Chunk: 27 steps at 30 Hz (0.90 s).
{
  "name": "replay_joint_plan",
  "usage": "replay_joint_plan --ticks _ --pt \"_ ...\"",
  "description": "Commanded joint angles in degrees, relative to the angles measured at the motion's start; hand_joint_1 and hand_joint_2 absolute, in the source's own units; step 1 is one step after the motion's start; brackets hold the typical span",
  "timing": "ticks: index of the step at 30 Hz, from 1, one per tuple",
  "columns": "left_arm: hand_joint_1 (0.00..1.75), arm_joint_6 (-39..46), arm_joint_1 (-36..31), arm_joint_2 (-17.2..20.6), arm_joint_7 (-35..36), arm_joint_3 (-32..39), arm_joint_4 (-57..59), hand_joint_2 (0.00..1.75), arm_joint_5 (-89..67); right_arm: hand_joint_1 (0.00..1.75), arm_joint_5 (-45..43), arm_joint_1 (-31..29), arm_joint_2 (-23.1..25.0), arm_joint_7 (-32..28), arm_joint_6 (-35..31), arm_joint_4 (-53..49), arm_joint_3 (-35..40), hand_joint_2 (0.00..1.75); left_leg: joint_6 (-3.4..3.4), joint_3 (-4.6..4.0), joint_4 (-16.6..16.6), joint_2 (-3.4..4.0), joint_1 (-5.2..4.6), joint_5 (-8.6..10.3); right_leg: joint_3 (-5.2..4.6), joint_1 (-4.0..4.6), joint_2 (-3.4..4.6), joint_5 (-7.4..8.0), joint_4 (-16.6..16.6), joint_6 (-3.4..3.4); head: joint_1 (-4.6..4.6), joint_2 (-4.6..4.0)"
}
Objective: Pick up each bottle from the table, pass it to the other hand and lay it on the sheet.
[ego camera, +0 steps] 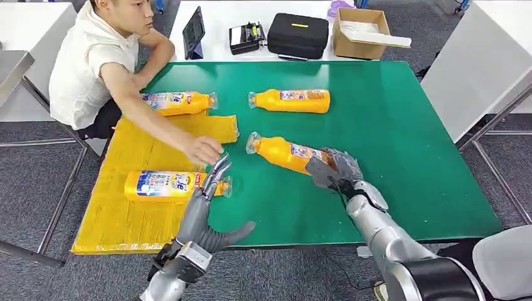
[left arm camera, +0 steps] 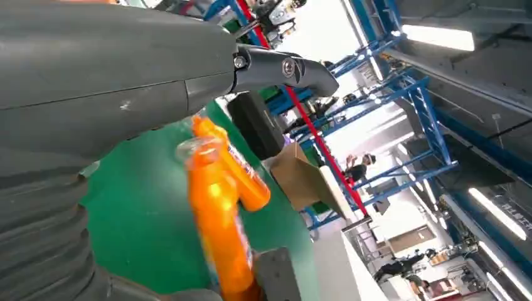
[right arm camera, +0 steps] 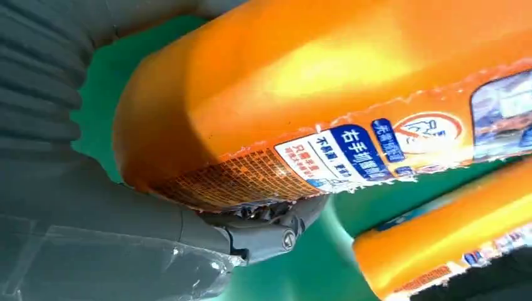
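Observation:
My right hand grips the base end of an orange bottle, whose cap points toward the yellow sheet. The right wrist view shows this bottle close up with a finger under its label. My left hand is open, fingers stretched out over the cap end of a bottle lying on the sheet. The left wrist view looks past that hand's finger at the gripped bottle. A second bottle lies at the sheet's far edge. Another bottle lies on the green table.
A person sits at the table's far left, one hand reaching over the sheet close to my left hand. On the white table behind stand a tablet, a black case and a cardboard box. Another white table stands at the right.

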Motion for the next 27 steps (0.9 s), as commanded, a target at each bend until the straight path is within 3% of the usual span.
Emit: replay_joint_plan --ticks 1,5,8,19,24,27 --pt "0.00 -3.0 3.3 -5.1 3.2 5.1 2.7 1.75 16.2 1.75 -16.6 7.9 4.2 -13.7 9.6 -11.5 -8.7 1.75 0.00 0.27 0.0 -0.01 0.08 -0.13 0.34 0.13 -0.14 -0.13 -0.1 -0.29 0.00 0.00" --pt "0.00 -6.1 2.7 -5.5 5.2 5.5 6.8 1.75 23.1 1.75 -18.8 10.8 4.3 -11.4 8.7 -17.6 -4.6 1.75 -0.01 -0.04 0.0 -0.02 0.01 -0.05 0.04 0.04 -0.04 -0.06 0.0 -0.14 0.02 0.00" --pt "0.00 -14.3 2.2 -5.4 12.0 5.3 12.1 1.75 35.9 1.75 -26.4 13.2 4.8 -13.1 15.2 -23.0 0.4 1.75 0.00 -0.10 -0.1 -0.06 0.00 -0.05 -0.03 0.04 -0.06 -0.07 -0.1 -0.12 -0.04 0.00" --pt "0.00 -14.4 1.9 -5.1 11.2 4.6 12.6 1.75 36.6 1.75 -28.2 13.6 4.2 -12.0 14.5 -23.9 2.4 1.75 0.01 -0.18 0.0 -0.25 0.02 -0.09 -0.04 0.03 -0.19 -0.12 0.0 -0.17 0.00 0.00" --pt "0.00 -17.1 0.0 -4.9 10.4 3.7 15.4 1.75 39.0 1.75 -30.1 13.6 4.7 -13.2 18.9 -26.3 9.5 1.75 0.02 -0.14 0.0 -0.16 0.02 -0.12 -0.02 0.04 -0.12 -0.12 0.0 -0.19 0.00 0.00" --pt "0.00 -14.4 -2.6 -4.0 7.4 1.5 16.4 1.75 32.3 1.75 -31.0 13.3 5.2 -12.5 21.5 -26.6 14.4 1.75 -0.01 -0.15 0.0 -0.15 0.04 -0.12 -0.04 0.06 -0.11 -0.13 0.0 -0.23 0.00 0.00"
